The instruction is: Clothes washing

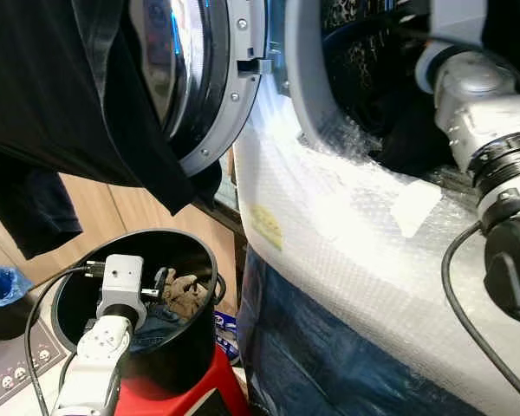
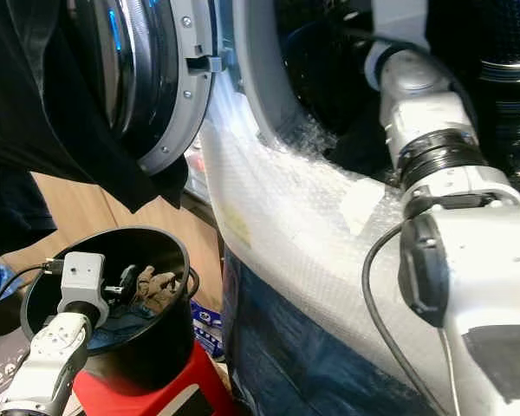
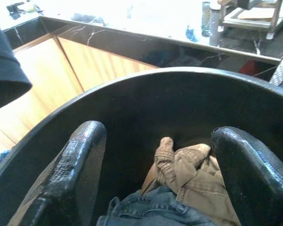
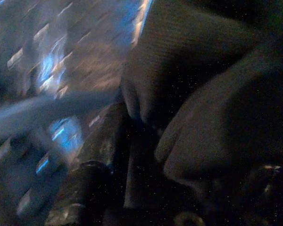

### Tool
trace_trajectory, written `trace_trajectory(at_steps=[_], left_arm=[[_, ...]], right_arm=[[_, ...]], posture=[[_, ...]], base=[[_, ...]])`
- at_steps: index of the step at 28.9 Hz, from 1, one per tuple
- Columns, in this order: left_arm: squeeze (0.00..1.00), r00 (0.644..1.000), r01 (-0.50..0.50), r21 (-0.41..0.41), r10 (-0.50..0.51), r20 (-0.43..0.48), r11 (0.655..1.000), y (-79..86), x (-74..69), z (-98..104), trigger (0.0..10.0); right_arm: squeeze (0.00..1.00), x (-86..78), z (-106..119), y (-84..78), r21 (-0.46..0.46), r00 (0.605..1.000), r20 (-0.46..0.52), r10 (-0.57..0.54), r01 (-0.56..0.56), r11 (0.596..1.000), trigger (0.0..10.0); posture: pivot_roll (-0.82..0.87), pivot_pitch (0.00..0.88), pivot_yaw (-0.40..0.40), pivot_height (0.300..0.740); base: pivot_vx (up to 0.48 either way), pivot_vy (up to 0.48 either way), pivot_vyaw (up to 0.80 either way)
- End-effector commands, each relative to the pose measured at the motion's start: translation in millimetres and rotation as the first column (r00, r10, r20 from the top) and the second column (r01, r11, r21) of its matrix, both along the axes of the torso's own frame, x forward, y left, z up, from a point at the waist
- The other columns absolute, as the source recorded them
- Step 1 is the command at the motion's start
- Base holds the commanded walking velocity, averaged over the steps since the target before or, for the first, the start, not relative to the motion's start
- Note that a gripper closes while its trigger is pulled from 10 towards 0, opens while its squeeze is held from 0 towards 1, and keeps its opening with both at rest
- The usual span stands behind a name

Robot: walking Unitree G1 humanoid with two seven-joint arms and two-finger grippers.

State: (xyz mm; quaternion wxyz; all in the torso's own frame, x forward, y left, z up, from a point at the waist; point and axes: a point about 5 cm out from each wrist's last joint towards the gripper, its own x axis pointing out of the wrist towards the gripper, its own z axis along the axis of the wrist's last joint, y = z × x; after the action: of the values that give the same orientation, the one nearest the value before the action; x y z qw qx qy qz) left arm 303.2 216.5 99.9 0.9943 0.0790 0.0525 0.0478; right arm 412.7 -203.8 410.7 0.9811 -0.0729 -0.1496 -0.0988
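Observation:
A black bucket (image 1: 201,253) stands low on my left with a tan garment (image 1: 184,293) and blue denim (image 3: 151,212) inside. My left gripper (image 3: 155,165) hangs open just inside the rim, its fingers (image 3: 80,160) either side of the tan cloth without touching it. My right arm (image 1: 485,113) reaches up into the washing machine's drum (image 1: 373,69). There the right gripper (image 4: 170,188) is shut on a dark garment (image 4: 212,94), which bulges over one black finger (image 4: 85,183). A black garment (image 1: 69,104) hangs draped over the open washer door (image 1: 217,87).
Bubble wrap (image 1: 347,225) covers the washer's front below the opening. The bucket rests on a red stool (image 1: 221,386). Wooden cabinet fronts (image 1: 104,217) stand behind it, and a blue-lined bin (image 1: 0,286) sits at the far left on the floor.

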Motion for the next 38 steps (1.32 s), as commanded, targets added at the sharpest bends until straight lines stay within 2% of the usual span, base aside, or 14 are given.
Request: trace_trajectory(at_steps=[1,4,6,10,13,14,17,20,24,27,29,33,34,38], left_arm=[[0.0,1.0,0.001,0.021,-0.001,0.015,1.0,2.1,1.3,5.8,10.0],[0.0,1.0,0.003,0.022,-0.004,0.012,1.0,3.0,1.4,6.1,10.0],[0.0,0.999,0.032,0.049,-0.032,0.006,0.998,-0.3,0.1,5.2,10.0],[0.0,0.999,0.042,0.054,-0.042,0.003,0.998,-1.1,-0.2,5.3,10.0],[0.0,0.999,0.039,0.045,-0.04,0.002,0.998,-1.7,-0.3,5.4,10.0],[0.0,0.999,0.05,0.047,-0.05,-0.001,0.998,-3.9,-0.3,5.0,10.0],[0.0,0.998,0.059,0.047,-0.059,0.001,0.997,-5.3,-0.2,5.3,10.0],[0.0,0.998,0.065,0.047,-0.065,0.008,0.997,-7.3,2.1,8.4,10.0],[0.0,0.998,0.065,0.047,-0.066,0.015,0.997,-6.8,2.3,9.6,10.0],[0.0,0.998,0.066,0.047,-0.067,0.014,0.997,-7.2,2.2,9.3,10.0],[0.0,0.998,0.068,0.044,-0.069,0.012,0.997,-8.4,2.4,8.9,10.0],[0.0,0.997,0.078,0.04,-0.078,0.004,0.996,-11.6,1.4,6.3,10.0],[0.0,0.997,0.079,0.038,-0.08,0.004,0.996,-12.0,1.0,6.1,10.0],[0.0,0.997,0.08,0.038,-0.08,0.004,0.996,-12.3,0.7,6.1,10.0]], right_arm=[[1.0,-15.5,40.0,-11.1,0.067,0.985,0.16,-0.058,0.048,0.997,10.0],[1.0,-22.8,46.0,-26.7,0.137,0.958,0.224,-0.179,0.151,0.979,10.0],[1.0,-26.9,38.3,-44.9,0.188,0.914,0.233,-0.332,0.293,0.938,10.0],[1.0,-26.0,20.4,-60.1,0.26,0.896,0.172,-0.409,0.36,0.896,10.0],[1.0,-11.3,-2.7,-45.5,0.224,0.966,0.052,-0.255,0.237,0.945,10.0],[1.0,-5.7,-9.2,-34.4,0.163,0.983,0.017,-0.183,0.178,0.97,10.0],[1.0,-8.1,-3.8,-35.8,0.261,0.977,0.055,-0.206,0.185,0.947,10.0],[1.0,-22.2,32.8,-39.7,0.335,0.946,0.208,-0.249,0.17,0.927,10.0],[1.0,-37.8,65.8,-41.6,0.287,0.903,0.327,-0.278,0.186,0.94,10.0],[1.0,-38.3,69.1,-39.7,0.269,0.91,0.328,-0.255,0.168,0.948,10.0],[1.0,-34.2,65.1,-35.8,0.26,0.933,0.291,-0.212,0.136,0.956,10.0],[1.0,-17.9,37.7,-24.2,0.192,0.979,0.157,-0.13,0.099,0.976,10.0],[0.0,-16.3,34.2,-22.7,0.178,0.982,0.152,-0.114,0.087,0.98,10.0],[0.0,-15.6,32.9,-21.8,0.168,0.983,0.153,-0.106,0.08,0.983,10.0]], posture=[[0.2,0.0,0.04,0.74],[0.2,0.0,0.043,0.74],[0.2,0.0,0.042,0.74],[0.21,0.0,0.042,0.74],[0.2,0.0,0.046,0.74],[0.2,0.0,0.047,0.74],[0.2,0.0,0.051,0.74],[0.2,0.0,0.052,0.74],[0.19,0.0,0.055,0.74],[0.19,0.0,0.055,0.74],[0.19,0.0,0.056,0.74],[0.18,0.0,0.057,0.74],[0.18,0.0,0.055,0.74],[0.18,0.0,0.055,0.74]], base=[[0.0,0.0,0.0],[0.0,0.0,0.0],[0.0,0.0,0.0],[0.0,0.0,0.0],[0.0,0.0,0.0],[0.0,0.0,0.0],[0.0,0.0,0.0],[0.0,0.0,0.0],[0.0,0.0,0.0],[0.0,0.0,0.0],[0.0,0.0,0.0],[0.0,0.0,0.0],[0.0,0.0,0.0],[0.0,0.0,0.0]])
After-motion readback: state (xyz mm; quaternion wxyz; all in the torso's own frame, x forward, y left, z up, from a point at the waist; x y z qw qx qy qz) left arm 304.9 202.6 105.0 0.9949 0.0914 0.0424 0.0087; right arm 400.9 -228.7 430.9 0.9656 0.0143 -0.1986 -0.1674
